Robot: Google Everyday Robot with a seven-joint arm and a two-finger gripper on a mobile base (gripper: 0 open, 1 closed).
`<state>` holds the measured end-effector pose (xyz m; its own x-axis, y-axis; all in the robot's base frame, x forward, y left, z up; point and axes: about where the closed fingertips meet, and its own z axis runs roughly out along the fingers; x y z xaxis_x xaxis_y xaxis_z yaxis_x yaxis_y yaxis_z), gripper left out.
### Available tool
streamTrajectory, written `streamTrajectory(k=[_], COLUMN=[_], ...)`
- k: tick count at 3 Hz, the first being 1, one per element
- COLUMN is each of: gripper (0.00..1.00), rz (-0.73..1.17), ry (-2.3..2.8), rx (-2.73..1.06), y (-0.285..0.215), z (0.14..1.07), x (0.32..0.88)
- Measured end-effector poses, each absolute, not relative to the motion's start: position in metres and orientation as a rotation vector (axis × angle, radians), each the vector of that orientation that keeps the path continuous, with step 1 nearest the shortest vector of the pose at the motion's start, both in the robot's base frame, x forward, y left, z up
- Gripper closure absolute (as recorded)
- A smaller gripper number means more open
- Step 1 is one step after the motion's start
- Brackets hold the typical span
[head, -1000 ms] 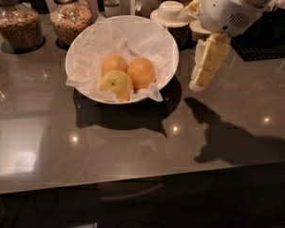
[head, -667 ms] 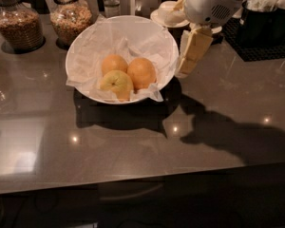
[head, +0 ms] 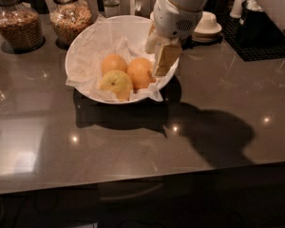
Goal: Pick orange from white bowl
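The white bowl (head: 85,49), lined with crumpled white paper, stands on the dark counter at centre back. Three fruits lie in it. The deep-orange orange (head: 139,73) is at the right. A smaller paler orange (head: 113,62) is to its left, and a yellow-green apple-like fruit (head: 116,83) is in front. My gripper (head: 163,56) hangs from the white arm over the bowl's right rim. It is just right of the orange and close to it, and its tip hides part of the rim.
Two glass jars of grain (head: 17,25) (head: 71,15) stand behind the bowl on the left. Stacked white cups and saucers (head: 207,23) and a black mat (head: 261,39) are at the back right. The counter's front edge (head: 142,179) runs across the bottom.
My gripper has moved left from beside the bowl's right side to above its right rim, next to the orange. The bowl and fruits have not moved.
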<state>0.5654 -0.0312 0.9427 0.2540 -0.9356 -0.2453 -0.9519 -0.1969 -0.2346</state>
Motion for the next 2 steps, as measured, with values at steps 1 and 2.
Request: streamTrajectory(k=[1,2], gripper=[0.3,0.28], rz=[0.036,0.021], ry=[1.745,1.745], rx=[-2.287,-2.307], y=[-0.02,-0.0166], z=[0.9131,0.9096], x=[0.5658,0.5665])
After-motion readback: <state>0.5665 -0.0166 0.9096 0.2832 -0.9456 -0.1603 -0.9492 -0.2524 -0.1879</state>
